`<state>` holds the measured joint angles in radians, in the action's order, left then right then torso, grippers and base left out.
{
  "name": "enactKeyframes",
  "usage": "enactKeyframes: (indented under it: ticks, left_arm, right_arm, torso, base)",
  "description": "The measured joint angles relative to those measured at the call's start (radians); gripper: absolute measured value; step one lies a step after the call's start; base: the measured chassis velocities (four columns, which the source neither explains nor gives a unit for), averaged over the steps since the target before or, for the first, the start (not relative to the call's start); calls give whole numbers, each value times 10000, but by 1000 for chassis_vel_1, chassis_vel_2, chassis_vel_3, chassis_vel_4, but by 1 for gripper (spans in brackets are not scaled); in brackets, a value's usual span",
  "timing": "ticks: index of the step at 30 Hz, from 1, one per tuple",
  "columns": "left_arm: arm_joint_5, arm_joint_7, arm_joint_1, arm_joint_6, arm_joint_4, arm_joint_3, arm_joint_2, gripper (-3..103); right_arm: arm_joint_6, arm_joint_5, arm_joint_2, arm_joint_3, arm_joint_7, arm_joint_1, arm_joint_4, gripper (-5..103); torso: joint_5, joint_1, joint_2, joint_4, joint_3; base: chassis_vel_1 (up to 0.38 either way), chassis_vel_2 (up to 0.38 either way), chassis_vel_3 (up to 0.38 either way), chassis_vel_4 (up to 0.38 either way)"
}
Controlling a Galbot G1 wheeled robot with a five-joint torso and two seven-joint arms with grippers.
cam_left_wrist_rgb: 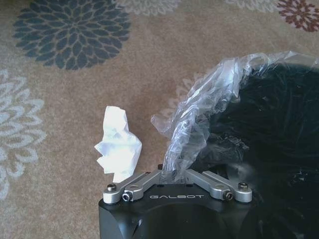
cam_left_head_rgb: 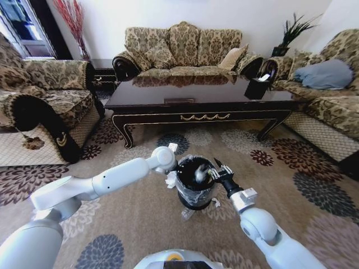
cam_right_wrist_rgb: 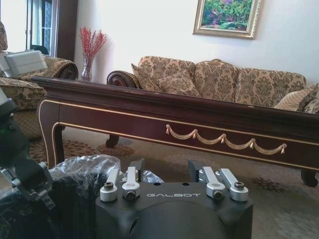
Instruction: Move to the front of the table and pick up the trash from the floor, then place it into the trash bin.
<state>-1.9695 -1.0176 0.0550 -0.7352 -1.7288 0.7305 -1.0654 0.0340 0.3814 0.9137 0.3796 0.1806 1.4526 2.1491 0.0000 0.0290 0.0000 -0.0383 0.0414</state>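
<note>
The trash bin (cam_left_head_rgb: 194, 188), black with a shiny bag liner (cam_left_wrist_rgb: 199, 114), stands on the carpet in front of the table (cam_left_head_rgb: 202, 96). My left gripper (cam_left_head_rgb: 173, 171) is at the bin's left rim, shut on the edge of the liner (cam_left_wrist_rgb: 174, 164). A crumpled white tissue (cam_left_wrist_rgb: 118, 147) lies on the carpet just outside that rim. My right gripper (cam_left_head_rgb: 215, 170) hangs open over the bin's right rim. A pale blurred piece (cam_left_head_rgb: 200, 172) shows in the bin's mouth by its fingertips. In the right wrist view the table's gold-trimmed rail (cam_right_wrist_rgb: 224, 139) is straight ahead.
Sofas (cam_left_head_rgb: 185, 50) ring the table: one behind it, an armchair (cam_left_head_rgb: 50, 106) on the left, another (cam_left_head_rgb: 325, 95) on the right. A black box (cam_left_head_rgb: 258, 87) sits on the table's right end. Small pale scraps (cam_left_head_rgb: 216, 203) lie by the bin's base. Open carpet surrounds the bin.
</note>
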Motion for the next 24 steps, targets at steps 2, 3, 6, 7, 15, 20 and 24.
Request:
enactKeyframes:
  ticks: [2, 3, 6, 7, 15, 20, 24]
  left_arm:
    - [32, 0, 9, 0, -11, -30, 45, 0]
    - [32, 0, 9, 0, -11, -30, 45, 0]
    - [164, 4, 12, 0, -17, -149, 220, 0]
    - [270, 20, 42, 0, -36, -209, 338, 0]
    - [794, 263, 986, -1, -514, -1230, 1912, 0]
    - [1572, 539, 2451, 3, -856, -2546, 2920, 0]
    - [2237, 827, 4259, 0, -1203, -3982, 3594, 0]
  right_arm:
    - [0, 36, 43, 57, 2, 52, 5, 57]
    - [0, 36, 43, 57, 2, 52, 5, 57]
    - [48, 259, 125, 265, 46, 23, 70, 73]
    - [112, 424, 197, 431, 88, -39, 76, 73]
    - [251, 1164, 748, 1717, 432, -321, -1038, 99]
    - [257, 1099, 1301, 1917, 538, -117, -1665, 100]
    - [265, 869, 1912, 1816, 661, 60, -2234, 100]
  torso:
    - [0, 0, 0, 0, 0]
    - [0, 0, 0, 0, 0]
    - [0, 0, 0, -3, 0]
    - [0, 0, 0, -5, -1]
    - [-2, 0, 0, 0, 0]
    - [-5, -1, 0, 0, -1]
    - [-6, -1, 0, 4, 0]
  base:
    - [0, 0, 0, 0]
    - [0, 0, 0, 0]
    - [0, 0, 0, 0]
    - [0, 0, 0, 0]
    - [0, 0, 0, 0]
    - [0, 0, 0, 0]
    - [0, 0, 0, 0]
